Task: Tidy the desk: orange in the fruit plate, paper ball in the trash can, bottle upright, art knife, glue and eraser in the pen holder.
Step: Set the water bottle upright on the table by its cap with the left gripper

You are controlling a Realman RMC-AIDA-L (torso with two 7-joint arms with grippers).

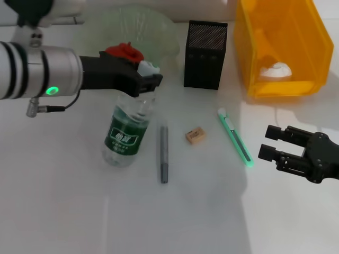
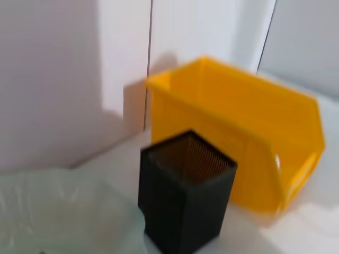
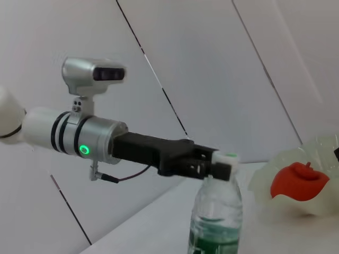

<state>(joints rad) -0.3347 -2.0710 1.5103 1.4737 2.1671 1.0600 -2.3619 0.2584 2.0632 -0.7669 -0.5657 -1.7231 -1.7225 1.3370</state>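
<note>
A clear water bottle with a green label and white cap is held tilted over the white desk. My left gripper is shut on its neck; the right wrist view shows this grip on the bottle. The red-orange fruit lies in the pale green plate. A white paper ball lies in the yellow bin. A grey glue stick, a tan eraser and a green art knife lie on the desk before the black mesh pen holder. My right gripper is open and empty, right of the knife.
The left wrist view shows the pen holder, the yellow bin behind it and the plate's rim. A wall stands behind the desk. The fruit also shows in the right wrist view.
</note>
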